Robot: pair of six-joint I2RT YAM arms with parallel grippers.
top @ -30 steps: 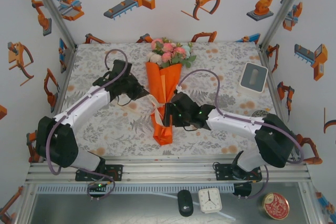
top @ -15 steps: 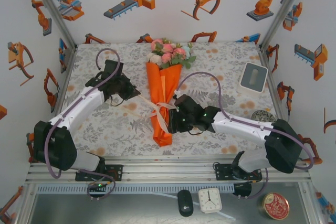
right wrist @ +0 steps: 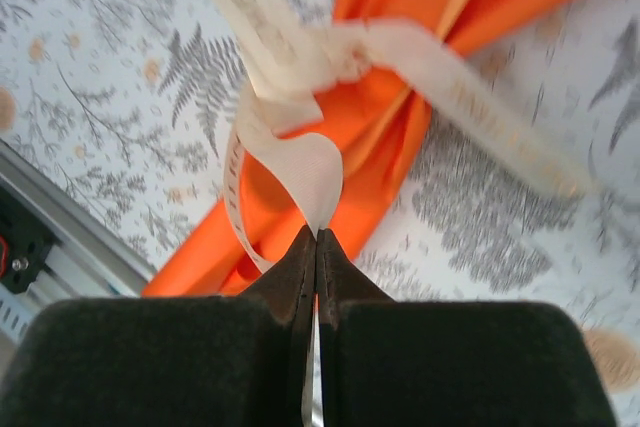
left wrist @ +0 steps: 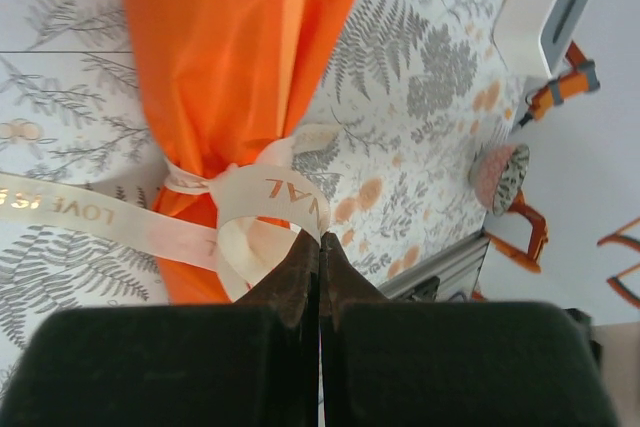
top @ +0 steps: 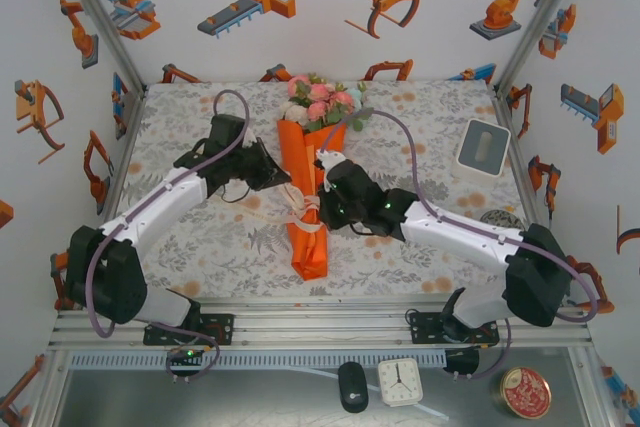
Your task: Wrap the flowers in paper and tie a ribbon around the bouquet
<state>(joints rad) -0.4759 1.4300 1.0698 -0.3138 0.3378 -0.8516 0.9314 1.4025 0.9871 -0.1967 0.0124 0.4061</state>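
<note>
**Now the narrow cream-white satin ribbon (left wrist: 262,185) is pinched from both flanks of the orange-wrapped bouquet (top: 309,182)**

The bouquet lies flat on the fern-printed table cover (top: 430,127). Its long axis runs from the far side toward the arms. The pink, white and pale-green flowers (top: 322,99) are at the far end, and the blunt end of the bright orange paper (left wrist: 225,37) is toward the near aluminium rail (top: 330,319). The ribbon, which carries gold lettering, circles the cone at its narrow waist, where it is gathered into a loose knot with loops standing off it.

The left gripper (left wrist: 319,239) has its jaws pressed together on the edge of one ribbon loop, just beside the paper. The right gripper (right wrist: 316,234) is likewise closed on the fold of another loop, with the knot just ahead of its tips. In the overhead view the two arms meet the waist from opposite sides, roughly square to the cone's length, and neither is clearly the nearer. Each has the bouquet directly ahead of its fingertips.

My reading is that the knot is formed but slack, so the coming move is a pull outward, across the cone's axis, to draw it snug. There is open cover to the left for this. To the right, the white rounded-square device (top: 484,147) sits well apart, toward the far corner. The risk I see is that an uneven pull would drag or roll the light cone sideways, or slip a loop right through the knot.
</note>
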